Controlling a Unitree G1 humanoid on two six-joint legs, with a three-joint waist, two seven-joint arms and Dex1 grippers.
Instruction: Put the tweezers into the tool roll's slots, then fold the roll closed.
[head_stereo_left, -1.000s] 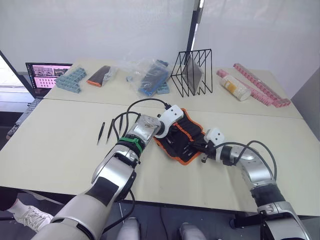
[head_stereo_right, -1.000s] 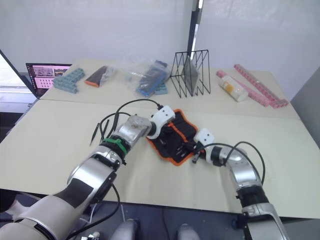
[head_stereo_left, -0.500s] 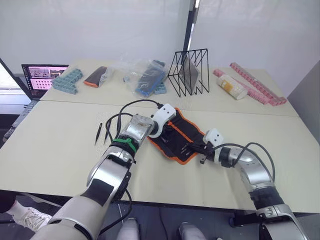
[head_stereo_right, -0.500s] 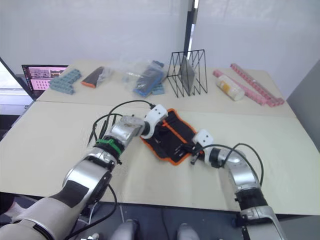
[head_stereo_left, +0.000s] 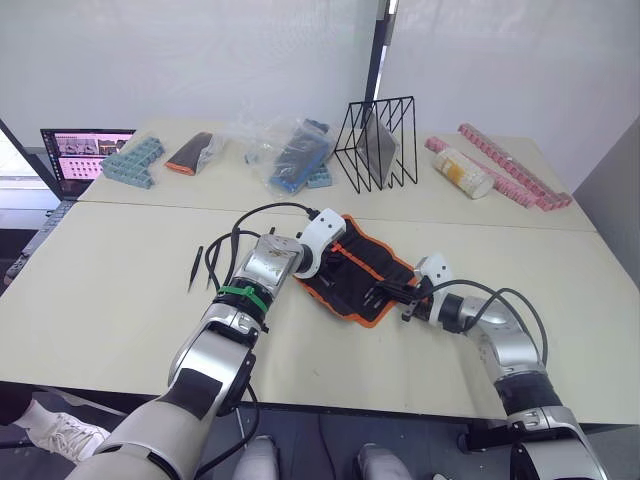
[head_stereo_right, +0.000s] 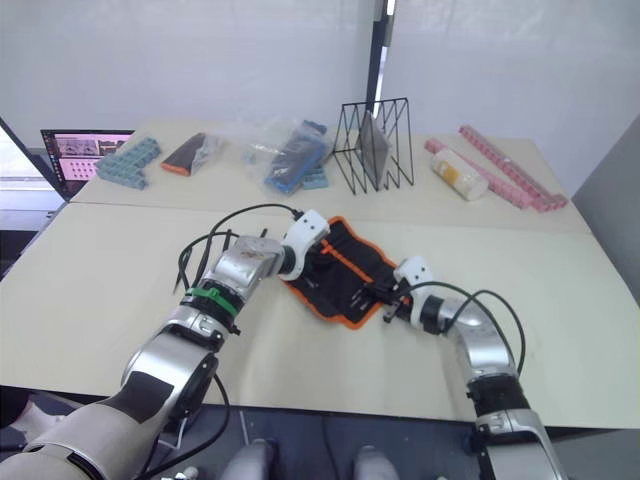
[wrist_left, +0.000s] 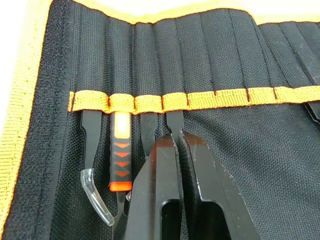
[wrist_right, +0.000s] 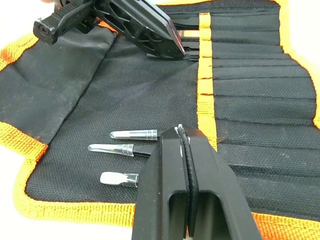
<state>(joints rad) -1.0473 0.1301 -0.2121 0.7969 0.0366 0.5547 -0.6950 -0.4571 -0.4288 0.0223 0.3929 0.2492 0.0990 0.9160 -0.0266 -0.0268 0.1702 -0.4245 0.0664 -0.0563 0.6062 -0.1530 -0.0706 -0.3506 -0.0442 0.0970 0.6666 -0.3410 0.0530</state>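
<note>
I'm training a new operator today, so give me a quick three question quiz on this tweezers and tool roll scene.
1. True or false: the tool roll lies unfolded on the table.
2. Multiple choice: where do loose tweezers still lie? A) on the table on the left arm's side of the roll, B) inside the wire rack, C) on the laptop.
3. Fill in: the left end effector is ____ on a black tweezer it pushes toward the orange slot band.

Key: 1 true; 2 A; 3 shut.
</note>
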